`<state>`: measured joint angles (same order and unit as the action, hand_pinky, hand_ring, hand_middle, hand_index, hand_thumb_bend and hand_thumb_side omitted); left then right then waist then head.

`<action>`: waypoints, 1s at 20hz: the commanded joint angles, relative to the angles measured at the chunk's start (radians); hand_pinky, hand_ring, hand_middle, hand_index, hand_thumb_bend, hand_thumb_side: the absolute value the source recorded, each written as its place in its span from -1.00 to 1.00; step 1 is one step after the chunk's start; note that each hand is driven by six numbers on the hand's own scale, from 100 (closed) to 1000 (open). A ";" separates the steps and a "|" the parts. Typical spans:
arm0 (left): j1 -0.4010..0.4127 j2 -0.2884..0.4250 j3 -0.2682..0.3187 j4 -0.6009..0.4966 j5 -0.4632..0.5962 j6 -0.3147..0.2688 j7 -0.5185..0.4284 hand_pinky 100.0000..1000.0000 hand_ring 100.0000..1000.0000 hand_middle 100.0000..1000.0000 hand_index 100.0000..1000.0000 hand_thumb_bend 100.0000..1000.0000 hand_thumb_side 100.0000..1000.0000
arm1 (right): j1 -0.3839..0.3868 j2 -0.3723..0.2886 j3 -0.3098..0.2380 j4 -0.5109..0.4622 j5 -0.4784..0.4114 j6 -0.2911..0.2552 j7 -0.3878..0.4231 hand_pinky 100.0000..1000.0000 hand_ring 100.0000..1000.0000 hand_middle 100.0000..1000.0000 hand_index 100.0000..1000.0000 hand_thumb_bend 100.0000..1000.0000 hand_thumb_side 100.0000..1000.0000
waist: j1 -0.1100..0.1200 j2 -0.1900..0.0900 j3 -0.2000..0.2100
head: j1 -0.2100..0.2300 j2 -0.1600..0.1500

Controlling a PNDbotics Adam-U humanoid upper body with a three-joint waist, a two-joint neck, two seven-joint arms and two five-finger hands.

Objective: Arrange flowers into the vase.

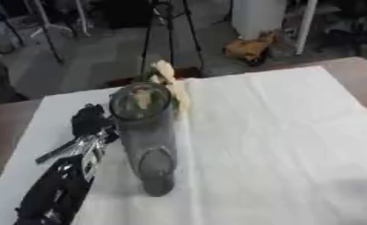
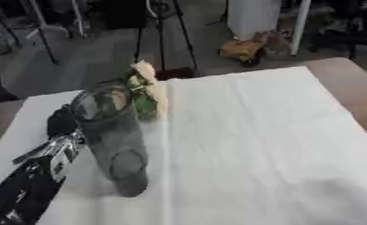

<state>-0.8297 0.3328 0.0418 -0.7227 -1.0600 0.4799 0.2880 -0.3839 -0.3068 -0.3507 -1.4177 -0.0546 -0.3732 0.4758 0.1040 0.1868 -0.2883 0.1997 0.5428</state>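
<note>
So the biggest thing here is the table, covered in a white cloth and taking up most of the view; nothing on its right half that I can see; everything's happening over at 9 o'clock.

Next down is the vase, a tall smoky glass one; it stands upright with its mouth toward 12 and its base toward 6, so the long axis runs pretty much straight up from the cloth; you look down into the opening from here.

Then the left hand; the black arm comes in from 7 o'clock and the hand sits right against the vase's side, at about 9 o'clock from it; looks like it's touching or wrapped on the glass, but honestly I can't tell whether the fingers are curled round it or just resting there; too dark and bunched up. The right hand isn't anywhere in sight, so the left is the only one near.

Smallest is the flower; pale cream bloom with a bit of green, on the table behind the vase, around 1 o'clock from its rim; I'd guess its stem is still outside, though the glass hides that.
</note>
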 commanded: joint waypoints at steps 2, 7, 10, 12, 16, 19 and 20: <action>-0.025 0.033 0.009 -0.011 0.006 0.003 0.022 0.10 0.35 0.11 0.41 -0.28 -0.68 | -0.015 -0.033 -0.003 -0.007 -0.007 -0.004 0.006 0.23 0.91 -0.35 0.34 -0.15 0.04 | 0.010 0.003 -0.001 | 0.000 -0.014; -0.026 0.039 0.010 -0.030 -0.013 -0.004 0.092 0.14 0.35 0.10 0.39 -0.23 -0.76 | -0.015 -0.032 -0.003 -0.008 -0.008 -0.004 0.009 0.23 0.91 -0.35 0.34 -0.16 0.03 | 0.011 0.003 0.003 | 0.000 -0.014; -0.026 0.040 0.006 -0.028 -0.014 -0.013 0.107 0.17 0.35 0.10 0.39 -0.21 -0.75 | -0.016 -0.031 -0.003 -0.010 -0.008 -0.002 0.010 0.23 0.91 -0.35 0.34 -0.16 0.04 | 0.010 0.002 0.005 | -0.001 -0.014; -0.025 0.040 0.005 -0.022 -0.016 -0.017 0.105 0.18 0.36 0.10 0.39 -0.21 -0.74 | -0.016 -0.031 -0.004 -0.010 -0.008 -0.002 0.011 0.23 0.91 -0.35 0.34 -0.15 0.04 | 0.010 0.002 0.005 | -0.001 -0.014; -0.021 0.036 0.001 -0.010 -0.025 -0.025 0.079 0.20 0.37 0.12 0.40 -0.23 -0.72 | -0.016 -0.031 -0.004 -0.009 -0.009 -0.003 0.012 0.23 0.91 -0.35 0.34 -0.15 0.03 | 0.010 0.003 0.003 | -0.005 -0.016; -0.019 0.032 0.000 -0.003 -0.031 -0.032 0.056 0.20 0.37 0.12 0.39 -0.22 -0.72 | -0.016 -0.032 -0.005 -0.008 -0.009 -0.004 0.013 0.23 0.91 -0.35 0.34 -0.15 0.03 | 0.010 0.004 0.000 | -0.007 -0.017; -0.019 0.032 0.000 -0.002 -0.033 -0.034 0.050 0.20 0.37 0.12 0.39 -0.22 -0.72 | -0.016 -0.032 -0.005 -0.008 -0.010 -0.004 0.013 0.23 0.91 -0.35 0.34 -0.15 0.03 | 0.010 0.005 -0.001 | -0.008 -0.018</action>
<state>-0.8311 0.3343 0.0410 -0.7167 -1.0861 0.4482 0.3473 -0.3861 -0.3074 -0.3508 -1.4174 -0.0550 -0.3757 0.4860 0.1067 0.1910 -0.2888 0.1934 0.5357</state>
